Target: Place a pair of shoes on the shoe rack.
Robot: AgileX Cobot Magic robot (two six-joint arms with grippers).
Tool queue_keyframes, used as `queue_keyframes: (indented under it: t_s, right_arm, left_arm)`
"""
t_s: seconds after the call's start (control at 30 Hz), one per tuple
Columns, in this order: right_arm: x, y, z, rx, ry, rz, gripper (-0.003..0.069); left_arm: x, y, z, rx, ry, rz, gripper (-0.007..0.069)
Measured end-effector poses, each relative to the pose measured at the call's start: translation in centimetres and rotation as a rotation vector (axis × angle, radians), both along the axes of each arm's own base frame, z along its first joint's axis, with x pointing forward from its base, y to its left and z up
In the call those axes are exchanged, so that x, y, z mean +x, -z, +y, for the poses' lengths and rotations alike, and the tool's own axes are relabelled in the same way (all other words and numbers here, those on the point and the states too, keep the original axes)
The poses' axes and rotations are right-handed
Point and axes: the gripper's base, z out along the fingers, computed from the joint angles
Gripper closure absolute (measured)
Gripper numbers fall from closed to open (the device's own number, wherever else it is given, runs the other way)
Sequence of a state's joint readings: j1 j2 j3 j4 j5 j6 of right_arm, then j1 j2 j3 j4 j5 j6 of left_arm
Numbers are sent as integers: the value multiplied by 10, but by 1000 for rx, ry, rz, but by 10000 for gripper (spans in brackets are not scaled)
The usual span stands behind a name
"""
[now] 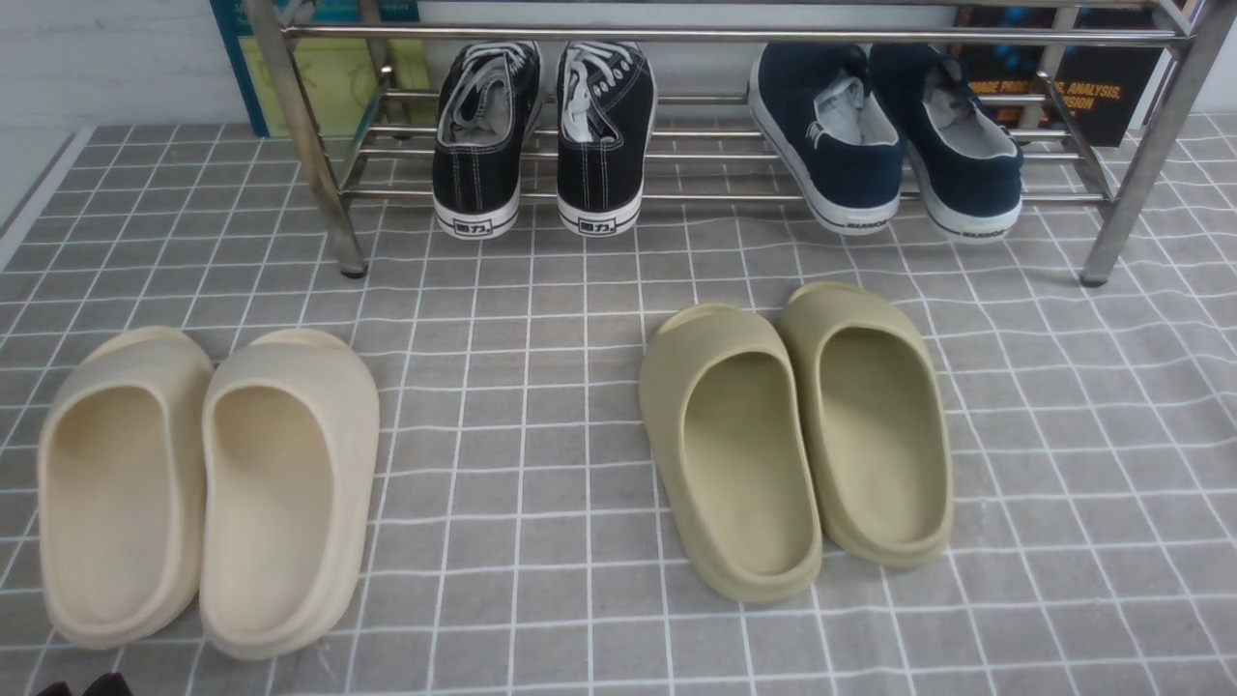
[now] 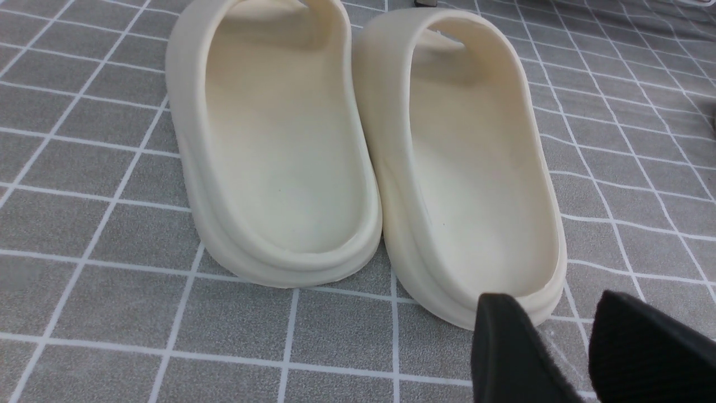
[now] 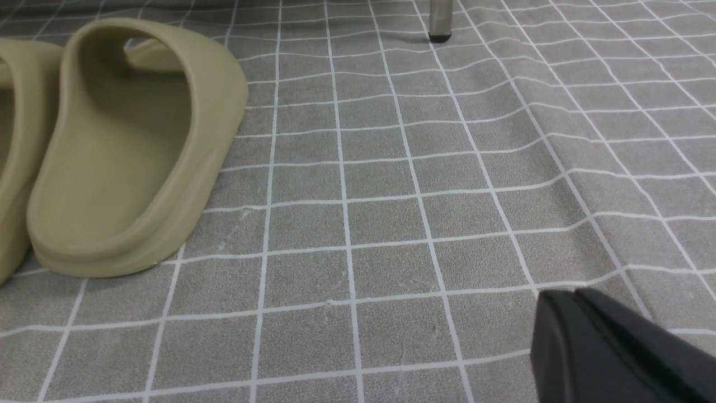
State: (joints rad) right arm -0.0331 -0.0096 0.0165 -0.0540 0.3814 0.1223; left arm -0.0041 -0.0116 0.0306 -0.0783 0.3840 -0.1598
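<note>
Front view, upper right: pair of shoes point(image 1: 884, 135) on the shoe rack point(image 1: 734, 37), heels toward camera, long axes running away. Left gripper point(image 2: 582, 347) is parted and empty; right gripper point(image 3: 579, 324) is pressed closed, empty.

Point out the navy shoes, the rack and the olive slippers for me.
navy shoes point(image 1: 831, 145), front view, left shoe's upper.
rack point(image 1: 734, 36), front view, top front tube.
olive slippers point(image 1: 744, 454), front view, left slipper's footbed.

cut off: shoe rack point(image 1: 676, 37) top (frame edge) | book title point(image 1: 1053, 92) partly hidden
</note>
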Motion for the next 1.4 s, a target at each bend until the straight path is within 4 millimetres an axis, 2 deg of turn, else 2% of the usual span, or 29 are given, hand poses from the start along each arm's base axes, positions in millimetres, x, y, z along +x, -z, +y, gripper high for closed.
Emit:
queue_keyframes:
  t_s: [1.4]
  right_arm:
    - [0,0,0,-1,0,0,619]
  left_arm:
    - [0,0,0,0,0,0,386]
